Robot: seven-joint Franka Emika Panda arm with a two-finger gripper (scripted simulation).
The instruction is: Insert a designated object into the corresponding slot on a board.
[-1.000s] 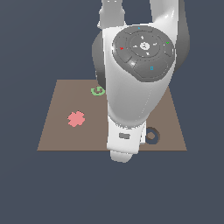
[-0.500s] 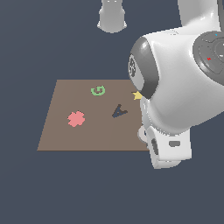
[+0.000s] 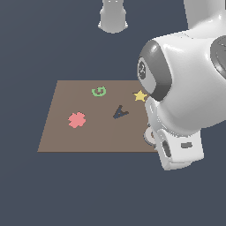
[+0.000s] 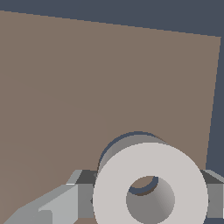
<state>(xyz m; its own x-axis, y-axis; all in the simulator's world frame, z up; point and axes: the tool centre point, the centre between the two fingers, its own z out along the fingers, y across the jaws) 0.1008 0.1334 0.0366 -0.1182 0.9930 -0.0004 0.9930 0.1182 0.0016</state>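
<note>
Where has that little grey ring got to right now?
The grey ring sits between the gripper's fingers, just above the brown board near its edge at the exterior view's right, below the yellow star.

The arm (image 3: 185,84) looms over the board (image 3: 66,132) at the exterior view's right — pink flower (image 3: 77,119), green G (image 3: 99,91), yellow star (image 3: 140,96), dark A (image 3: 119,112) showing

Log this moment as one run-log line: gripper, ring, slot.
gripper: shut on ring | ring: held above the board, over the slot | slot: mostly hidden under ring | insertion: not yet seated
</note>
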